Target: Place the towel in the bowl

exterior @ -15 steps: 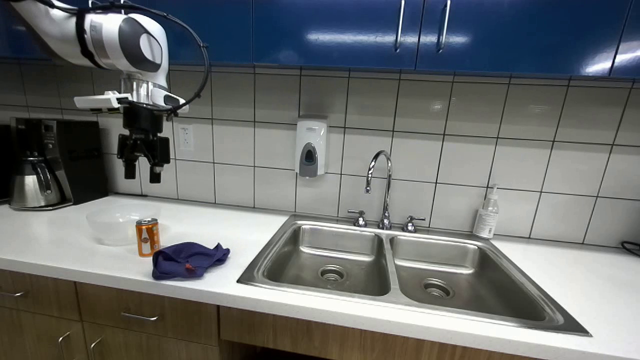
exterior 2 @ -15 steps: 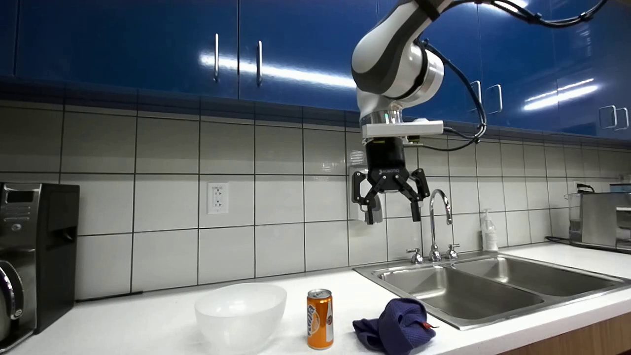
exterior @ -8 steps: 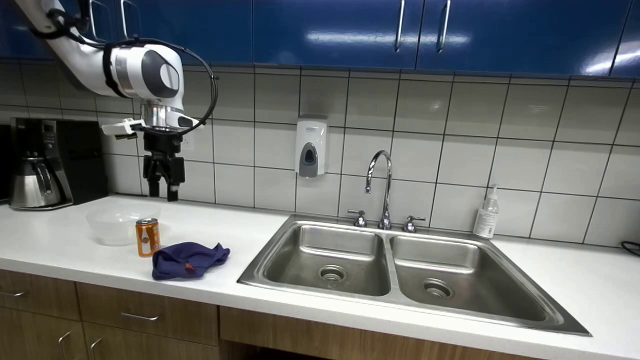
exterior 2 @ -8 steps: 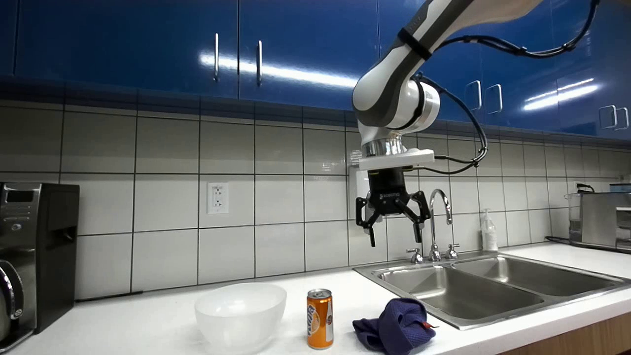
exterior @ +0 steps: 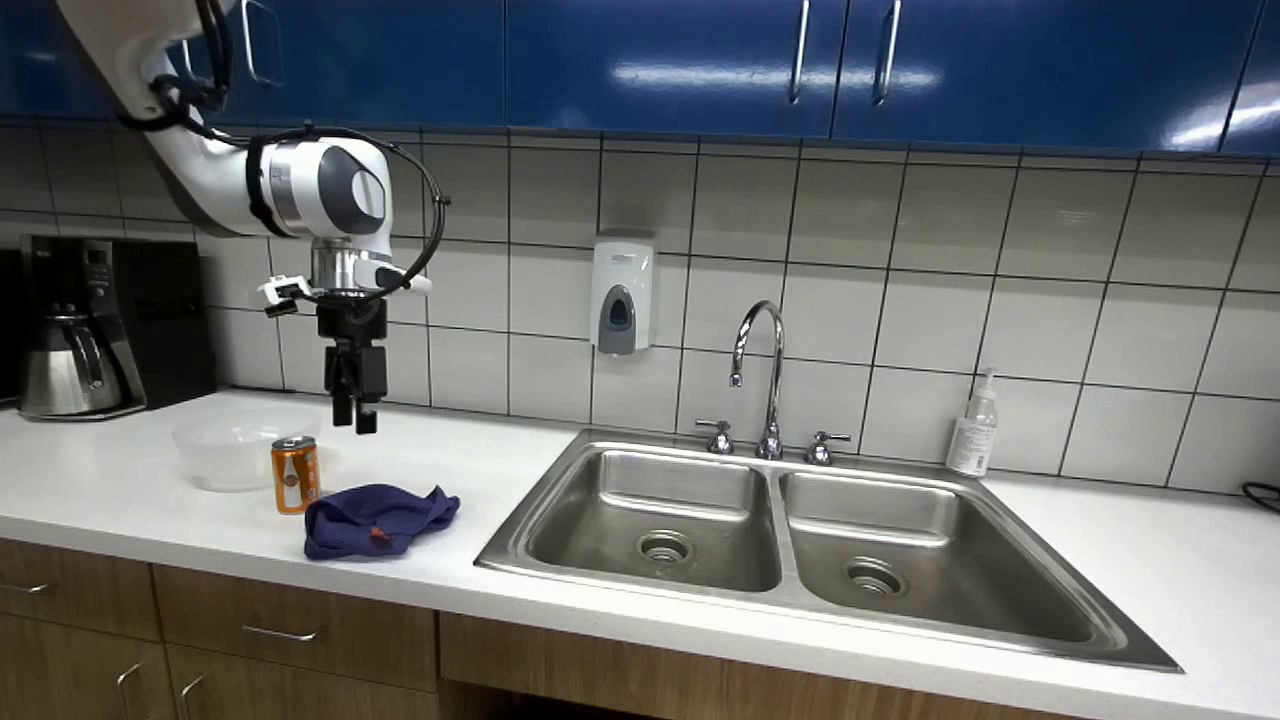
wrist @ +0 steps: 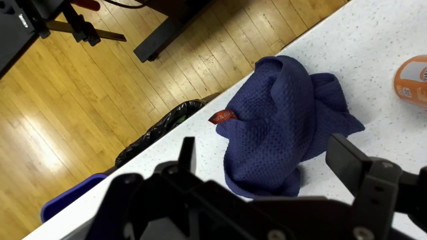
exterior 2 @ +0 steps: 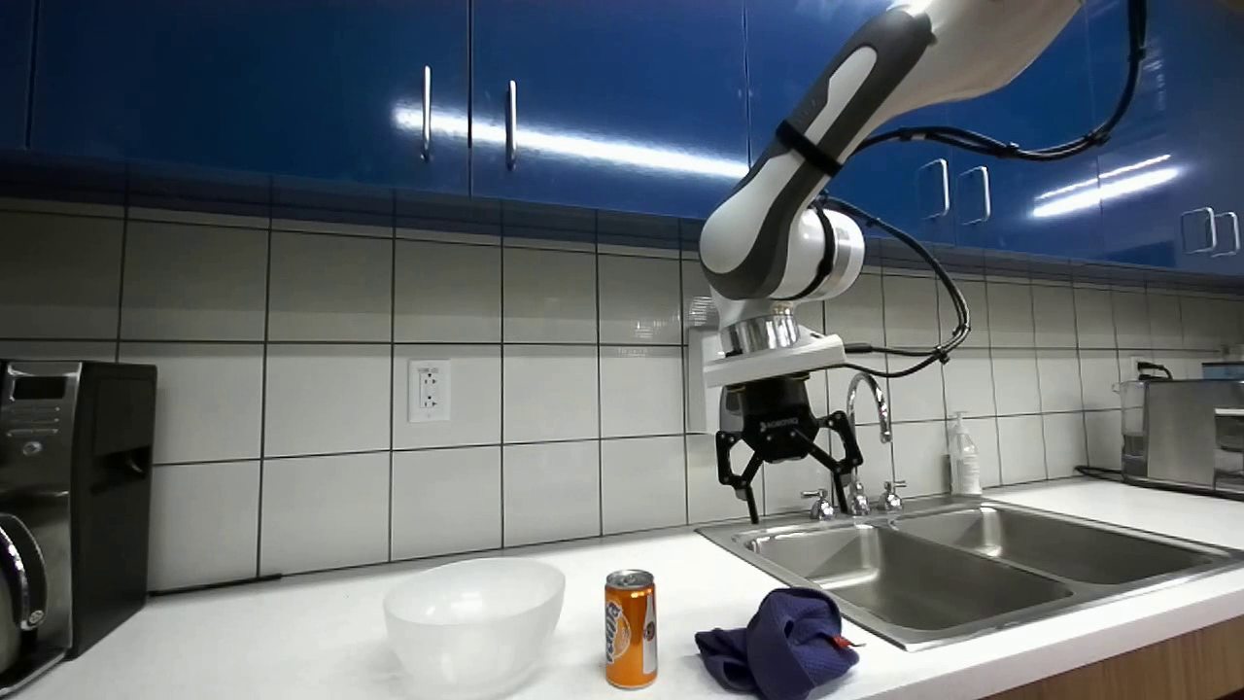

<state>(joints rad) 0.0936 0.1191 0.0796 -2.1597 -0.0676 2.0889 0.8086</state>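
The towel is a crumpled purple-blue cloth with a small red tag. It lies on the white counter in both exterior views (exterior: 378,520) (exterior 2: 792,642) and fills the middle of the wrist view (wrist: 277,123). The bowl is frosted and translucent, standing upright on the counter in both exterior views (exterior: 222,455) (exterior 2: 471,622); it is out of the wrist view. My gripper (exterior: 355,420) (exterior 2: 797,507) points down, open and empty, in the air above the counter, higher than the towel and apart from it. In the wrist view the towel shows between and beyond the two fingers (wrist: 262,146).
An orange soda can (exterior: 295,475) (exterior 2: 631,632) stands between bowl and towel; part of it shows in the wrist view (wrist: 413,81). A double steel sink (exterior: 660,530) with a faucet (exterior: 770,380) lies beside the towel. A coffee maker (exterior: 150,320) stands past the bowl.
My gripper has come down toward the counter and, in an exterior view, shifted right, closer above the towel. The fingers stay open. Towel, can and bowl have not moved.
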